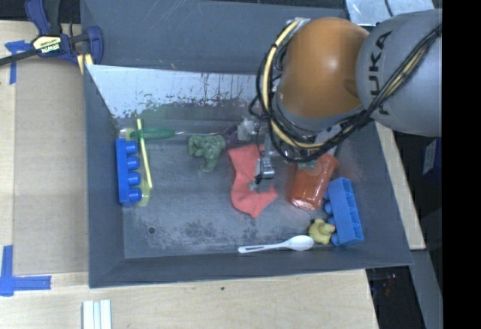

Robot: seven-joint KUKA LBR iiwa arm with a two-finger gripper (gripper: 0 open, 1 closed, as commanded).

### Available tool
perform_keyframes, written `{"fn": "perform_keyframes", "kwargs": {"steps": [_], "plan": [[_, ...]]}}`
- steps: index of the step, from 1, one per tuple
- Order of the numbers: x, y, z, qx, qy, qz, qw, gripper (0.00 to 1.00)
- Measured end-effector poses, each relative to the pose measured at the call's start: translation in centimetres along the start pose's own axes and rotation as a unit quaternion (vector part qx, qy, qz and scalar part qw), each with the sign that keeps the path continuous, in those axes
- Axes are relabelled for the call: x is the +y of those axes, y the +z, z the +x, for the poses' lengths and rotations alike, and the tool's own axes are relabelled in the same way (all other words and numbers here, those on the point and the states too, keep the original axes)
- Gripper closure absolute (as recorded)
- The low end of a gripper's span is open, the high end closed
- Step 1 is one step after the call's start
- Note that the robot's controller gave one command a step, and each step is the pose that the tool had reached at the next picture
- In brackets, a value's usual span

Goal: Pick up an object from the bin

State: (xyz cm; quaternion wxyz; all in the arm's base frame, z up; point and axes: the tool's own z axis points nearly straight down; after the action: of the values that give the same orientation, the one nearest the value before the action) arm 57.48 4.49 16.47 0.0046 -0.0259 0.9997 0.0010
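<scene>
Grey metal bin [105, 245] viewed from above, with the arm entering from the right. The gripper [263, 170] is low in the middle of the bin, its tip at or just above the upper right part of a red, soft-looking flat piece with an irregular outline [246, 188]. Whether the gripper is spread or closed cannot be told, as the orange wrist cover and cables mask it; contact with the red piece is probable but not certain. Just to the right lies an orange-red translucent container [312, 183]. Beyond that are a blue studded plastic block [346, 212], a small yellow toy [322, 230] and a white plastic spoon [279, 246]. A small green figure [207, 149] lies to the left of the gripper. Well apart, by the left wall, are a second blue studded block [128, 171] and a yellow-green stick [143, 158].

Progress: the descent appears complete. Nothing is lifted, and every object rests on the floor. Grasp and raise remain.
</scene>
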Motion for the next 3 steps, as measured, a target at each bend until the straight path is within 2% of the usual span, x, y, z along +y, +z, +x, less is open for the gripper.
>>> {"fn": "perform_keyframes", "kwargs": {"steps": [1,2,3], "plan": [[-0.6,5.2,-2.3,-0.0059,-0.045,0.000,0.9990,0.00],[-2.4,7.6,-0.5,-0.0018,0.072,-0.001,0.9974,0.00],[-7.7,7.9,-0.7,-0.0109,-0.010,-0.001,0.9999,1.00]]}}
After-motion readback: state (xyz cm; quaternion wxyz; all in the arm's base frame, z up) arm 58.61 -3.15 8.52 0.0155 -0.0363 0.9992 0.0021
